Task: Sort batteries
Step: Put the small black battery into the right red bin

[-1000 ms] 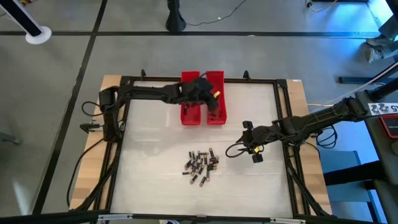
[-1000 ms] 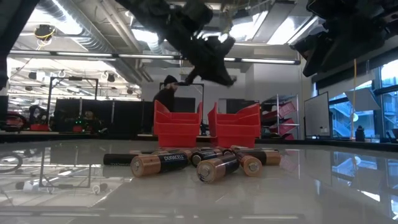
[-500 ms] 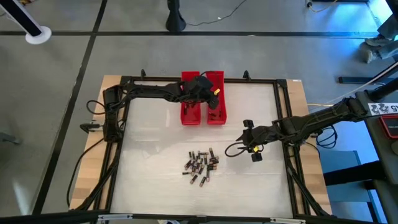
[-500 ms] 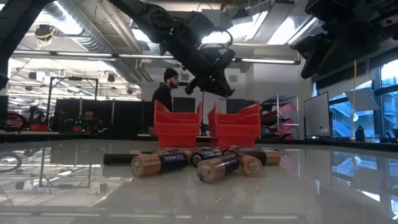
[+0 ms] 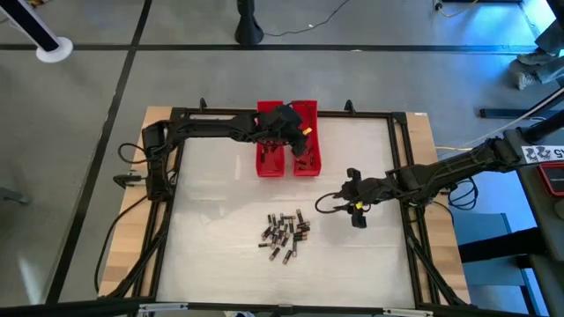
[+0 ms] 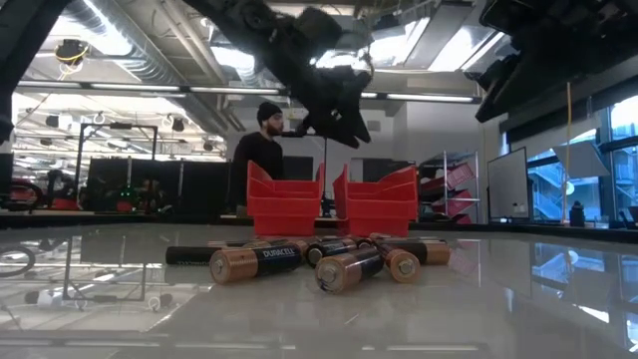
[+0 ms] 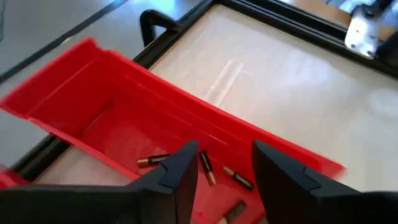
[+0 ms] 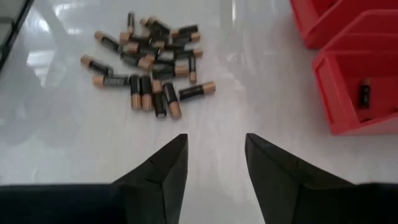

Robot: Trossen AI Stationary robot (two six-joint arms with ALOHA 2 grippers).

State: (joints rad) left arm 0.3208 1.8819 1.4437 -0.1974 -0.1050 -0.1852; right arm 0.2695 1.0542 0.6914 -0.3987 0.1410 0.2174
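**Red trays wait while a pile of batteries sits on the table**

Red plastic makes up the two long trays (image 5: 287, 150) at the far side of the table (image 5: 220, 220). They sit side by side. A few batteries already lie inside one tray, as the left wrist view shows.

Most of the batteries (image 5: 285, 233) are in a loose pile on the shiny white table, near the front middle. They lie flat, many touching each other and pointing different ways. Each one is dark with a coppery end.

The left gripper (image 7: 217, 177) hangs over a red tray. Its two fingers are spread apart and hold nothing.

The right gripper (image 8: 214, 165) hovers above the table, between the pile and the trays, off to the right of the pile. Its fingers are spread apart too, with nothing between them.

The batteries are probably hard, smooth and a bit heavy for how small they are. They are round, so they may roll or slip on the shiny table. It seems best to pinch one across its middle, and to pick one at the edge of the pile so the others do not get bumped.

A person (image 6: 261, 150) stands in the room behind the table.
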